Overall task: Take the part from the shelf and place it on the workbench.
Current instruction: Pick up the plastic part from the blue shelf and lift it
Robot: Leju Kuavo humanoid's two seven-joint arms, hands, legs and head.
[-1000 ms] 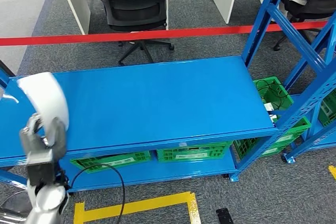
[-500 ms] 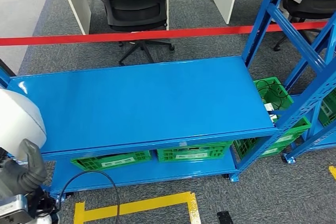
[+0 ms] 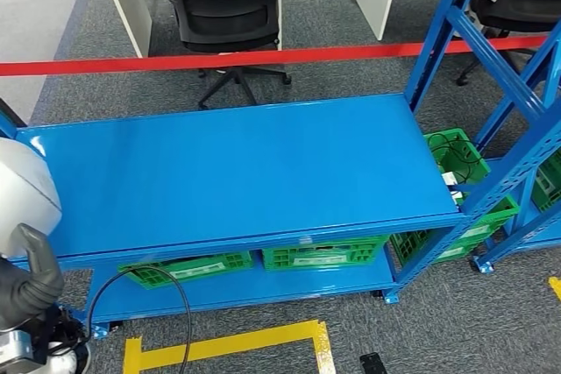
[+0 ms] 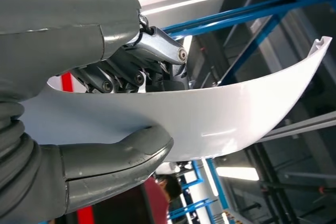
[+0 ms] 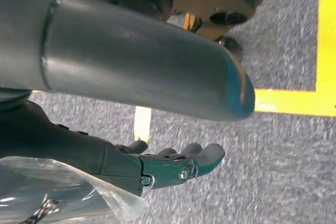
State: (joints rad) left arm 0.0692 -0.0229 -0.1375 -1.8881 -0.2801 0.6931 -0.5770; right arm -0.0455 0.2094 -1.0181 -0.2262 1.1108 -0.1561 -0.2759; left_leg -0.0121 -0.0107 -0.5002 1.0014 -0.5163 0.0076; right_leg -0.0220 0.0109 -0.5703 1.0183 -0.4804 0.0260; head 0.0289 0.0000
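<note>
A white curved part [image 3: 23, 186] sits at the lower left of the head view, just off the left end of the blue workbench [image 3: 252, 164]. My left hand [image 3: 26, 286] grips it from below. In the left wrist view the thumb [image 4: 118, 156] presses one face of the white part [image 4: 238, 108] and the darker fingers press the other. My right hand [image 5: 174, 163] hangs over the grey carpet with its fingers straight and nothing in it.
Green crates [image 3: 192, 266] stand on the lower level under the benchtop. A red tape [image 3: 265, 57] runs behind the bench, with an office chair [image 3: 222, 6] beyond it. A tall blue rack [image 3: 502, 67] stands at the right. Yellow lines [image 3: 231, 343] mark the floor in front.
My left hand and the white part have dropped down and to the left, from over the bench's left end to the picture's lower-left corner. The bench has not moved.
</note>
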